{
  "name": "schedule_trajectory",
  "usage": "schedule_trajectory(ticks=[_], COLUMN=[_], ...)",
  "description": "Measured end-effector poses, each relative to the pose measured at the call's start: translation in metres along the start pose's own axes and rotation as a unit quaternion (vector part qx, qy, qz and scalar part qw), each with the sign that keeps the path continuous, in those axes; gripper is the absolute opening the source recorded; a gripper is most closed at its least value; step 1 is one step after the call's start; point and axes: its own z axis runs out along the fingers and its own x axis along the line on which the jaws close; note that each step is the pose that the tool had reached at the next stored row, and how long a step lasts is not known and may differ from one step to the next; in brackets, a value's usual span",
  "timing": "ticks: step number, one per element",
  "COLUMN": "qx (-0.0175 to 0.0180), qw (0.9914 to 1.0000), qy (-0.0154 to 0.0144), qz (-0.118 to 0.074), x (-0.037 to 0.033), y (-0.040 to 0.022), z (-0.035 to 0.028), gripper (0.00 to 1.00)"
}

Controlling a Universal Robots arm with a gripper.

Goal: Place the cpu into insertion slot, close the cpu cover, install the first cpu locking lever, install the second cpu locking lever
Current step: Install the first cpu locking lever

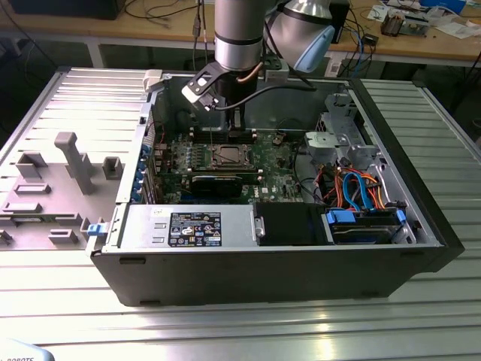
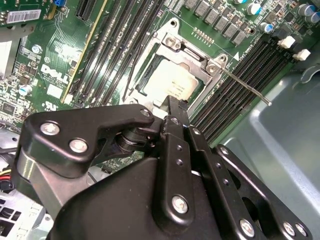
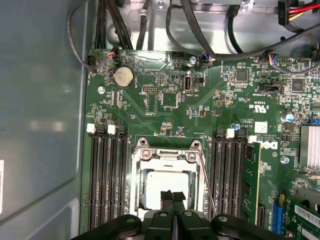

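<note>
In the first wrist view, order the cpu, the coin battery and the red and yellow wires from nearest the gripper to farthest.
1. cpu: right by the gripper, on the green board.
2. coin battery: near the board's edge.
3. red and yellow wires: beyond the board's edge.

My arm (image 1: 239, 34) hangs straight down, grey tube upright, with the blue-capped joint (image 1: 308, 37) jutting to the exterior view's right. My gripper (image 3: 173, 196) points downward from the wrist. In the first wrist view its two black fingers (image 3: 166, 196) are pressed together, tips side by side. The linkage bars (image 2: 95, 135) are folded inward in the second wrist view.
</note>
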Motion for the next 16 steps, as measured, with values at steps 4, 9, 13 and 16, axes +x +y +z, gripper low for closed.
schedule_trajectory(ticks=[4, 9, 13, 16], qx=[0.0000, 0.0000, 0.0000, 0.0001], qw=[1.00000, 1.00000, 0.99986, 0.99981], qy=[0.0000, 0.0000, 0.0004, 0.0004], qz=[0.000, 0.000, -0.017, -0.020], x=[0.0001, 0.0002, 0.0003, 0.0003], y=[0.0001, 0.0003, 0.0003, 0.0003], z=[-0.0096, -0.0260, -0.0282, -0.0283], gripper=[0.11, 0.11, 0.11, 0.11])
